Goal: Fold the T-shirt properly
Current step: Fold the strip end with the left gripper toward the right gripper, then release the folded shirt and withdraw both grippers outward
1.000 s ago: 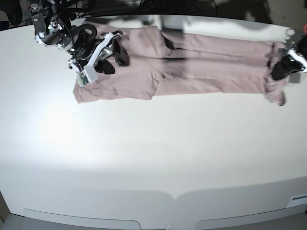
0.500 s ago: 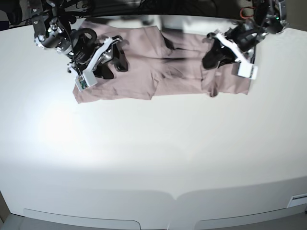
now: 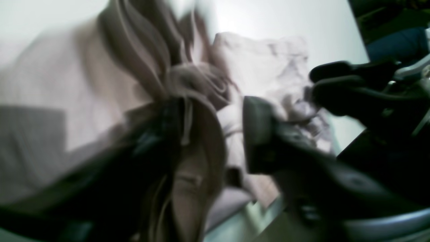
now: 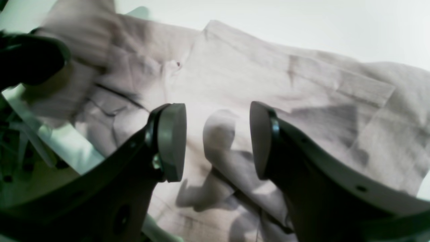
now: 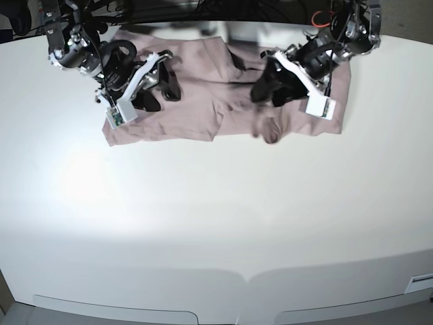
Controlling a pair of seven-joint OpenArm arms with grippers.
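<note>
My left gripper [image 5: 269,91] hangs parted over the shirt [image 5: 203,108] near the table's [image 5: 216,223] far edge; my right gripper [image 4: 217,141] gapes, empty.

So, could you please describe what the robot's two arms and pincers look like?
Both arms are black with silver-grey metal joints and dark cables. Each pincer, left pincer and right pincer, has black curved fingers with flat grey pads. A white block with a small green patch sits at each wrist.
</note>
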